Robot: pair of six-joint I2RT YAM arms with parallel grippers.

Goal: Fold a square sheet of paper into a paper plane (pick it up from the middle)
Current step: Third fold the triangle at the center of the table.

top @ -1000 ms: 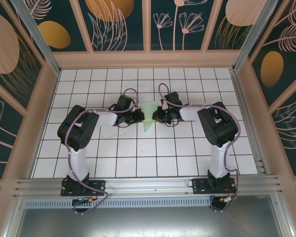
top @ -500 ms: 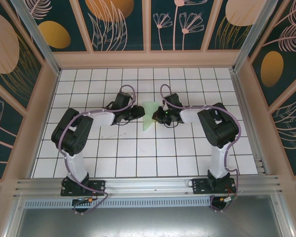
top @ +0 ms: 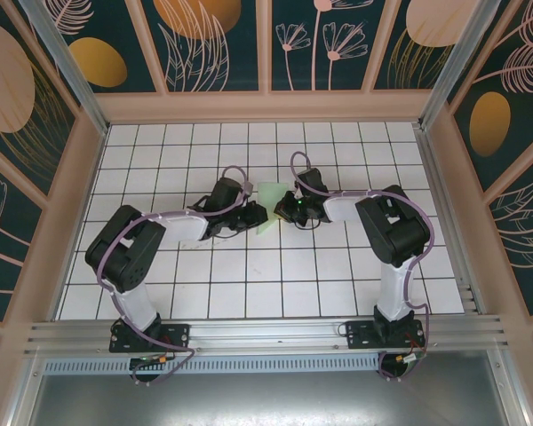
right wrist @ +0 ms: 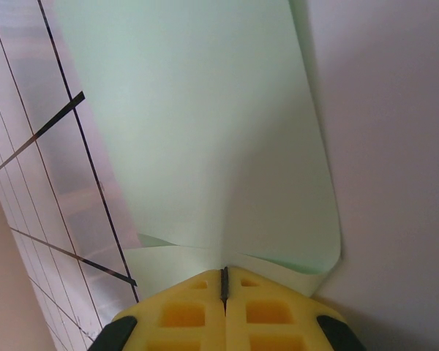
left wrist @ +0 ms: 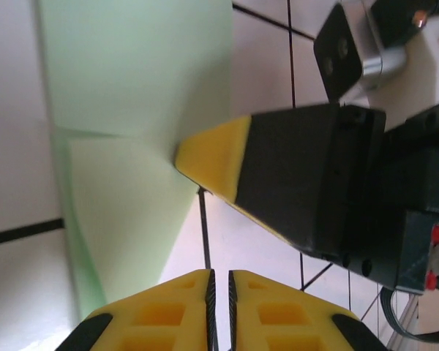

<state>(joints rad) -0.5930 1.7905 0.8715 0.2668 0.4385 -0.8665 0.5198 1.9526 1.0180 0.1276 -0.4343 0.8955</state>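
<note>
The left end effector (top: 251,216), jaws nearly together with nothing visibly between them, sits at the left edge of the partly folded square sheet of paper (top: 270,195), mid-counter (top: 249,284). This looks like creasing a fold, so the next move calls for flattening without dragging. The right end effector (right wrist: 224,287) is closed, its tips against the sheet's right side.

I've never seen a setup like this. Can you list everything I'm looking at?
paper sheet: one, pale mint green, partly folded, mid-table
table: one, white tiles with black grid lines, under everything
wall panels: several, dark teal with orange and pink plant motifs, around the table
metal rail: one, silver, near edge
cables: one per arm, purple
arms: two, black and white; left arm, right arm
fingers: two pairs, yellow, at the paper; left fingers, right fingers
</note>
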